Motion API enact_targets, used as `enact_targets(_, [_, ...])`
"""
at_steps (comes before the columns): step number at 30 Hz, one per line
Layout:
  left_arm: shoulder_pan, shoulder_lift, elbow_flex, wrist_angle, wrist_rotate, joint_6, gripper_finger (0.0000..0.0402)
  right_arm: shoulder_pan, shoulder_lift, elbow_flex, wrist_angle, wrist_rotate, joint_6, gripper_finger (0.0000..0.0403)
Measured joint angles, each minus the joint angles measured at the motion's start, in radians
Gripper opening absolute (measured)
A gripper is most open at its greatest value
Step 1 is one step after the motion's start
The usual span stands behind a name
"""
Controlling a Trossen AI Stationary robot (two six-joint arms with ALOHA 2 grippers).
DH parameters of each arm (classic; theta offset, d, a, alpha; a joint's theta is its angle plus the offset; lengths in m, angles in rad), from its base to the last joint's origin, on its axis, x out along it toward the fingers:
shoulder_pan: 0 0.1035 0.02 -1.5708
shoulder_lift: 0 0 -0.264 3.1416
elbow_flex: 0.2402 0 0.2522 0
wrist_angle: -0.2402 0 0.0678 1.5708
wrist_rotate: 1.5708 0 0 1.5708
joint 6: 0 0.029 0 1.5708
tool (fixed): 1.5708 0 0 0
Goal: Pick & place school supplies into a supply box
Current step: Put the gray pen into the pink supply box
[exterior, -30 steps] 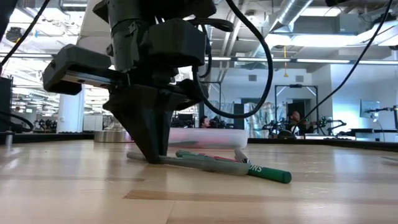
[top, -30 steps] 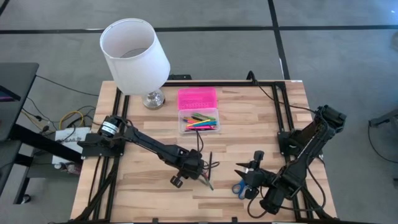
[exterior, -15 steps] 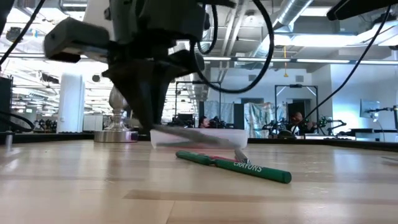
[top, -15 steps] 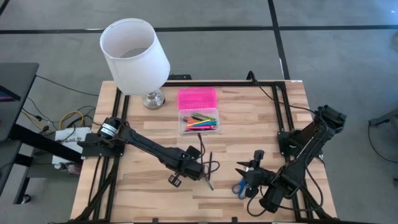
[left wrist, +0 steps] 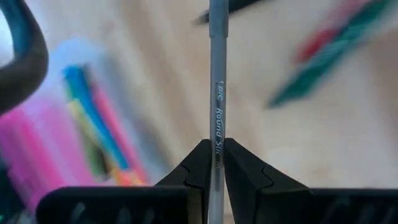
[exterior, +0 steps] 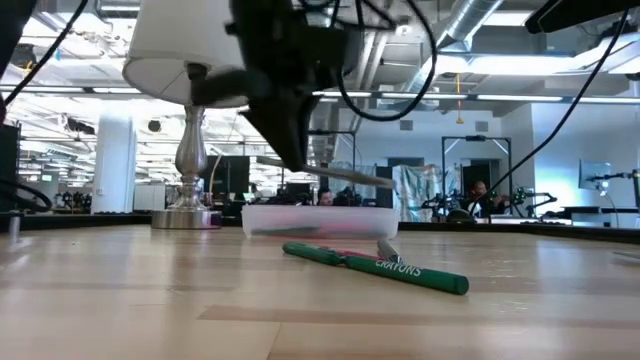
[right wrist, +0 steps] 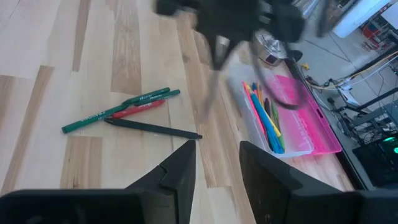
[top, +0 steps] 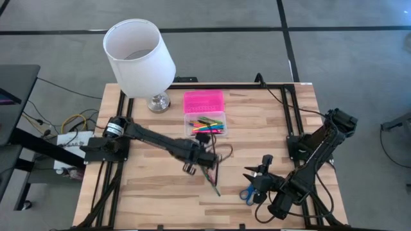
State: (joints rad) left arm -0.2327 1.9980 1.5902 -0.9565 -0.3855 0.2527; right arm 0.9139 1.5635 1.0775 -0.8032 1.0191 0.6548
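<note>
Your left end effector [top: 210, 158] is pinched on a clear-barrelled pen [left wrist: 217, 93] and hangs above the tabletop [top: 148, 192], just on the near side of the supply box [top: 205, 124] — the wrist view shows both dark fingers [left wrist: 198, 165] pressed against the pen's barrel, which runs straight out ahead of them. In the low view the pen [exterior: 345, 176] juts from the end effector [exterior: 296, 150] at a slight downward tilt, clear of the wood and higher than the box's clear base [exterior: 320, 220].

The supply box sits open beside the lamp's metal foot [top: 158, 101], with its pink lid [top: 203, 101] folded back flat toward the far edge of the tabletop and a bundle of coloured pencils and pens [top: 209, 126] lying in the clear tray.

On the near side of the box, past the left end effector, you still have a few loose supplies on the wood: a green pen [right wrist: 115, 109], a red one [right wrist: 140, 107] touching it, and a black one [right wrist: 152, 129] just beside those two. The green pen [exterior: 375, 267] lies flat in front of the box in the low view.

Your right end effector [top: 255, 174] waits well apart from the box, off to the right-hand near corner, its fingers [right wrist: 180, 168] spread and holding nothing. The blue-handled scissors [top: 247, 194] lie on the tabletop right beside it.
</note>
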Motion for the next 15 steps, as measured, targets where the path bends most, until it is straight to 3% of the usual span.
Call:
enact_targets(10, [0.261, -0.001, -0.006, 0.026, -0.041, -0.082, 0.0027, 0.0, 0.0, 0.0, -0.003, 0.0, 0.0, 0.0118])
enact_targets(15, [0.37, -0.001, -0.006, 0.063, 0.038, -0.109, 0.0027, 0.0, 0.0, 0.0, -0.003, 0.0, 0.0, 0.0118])
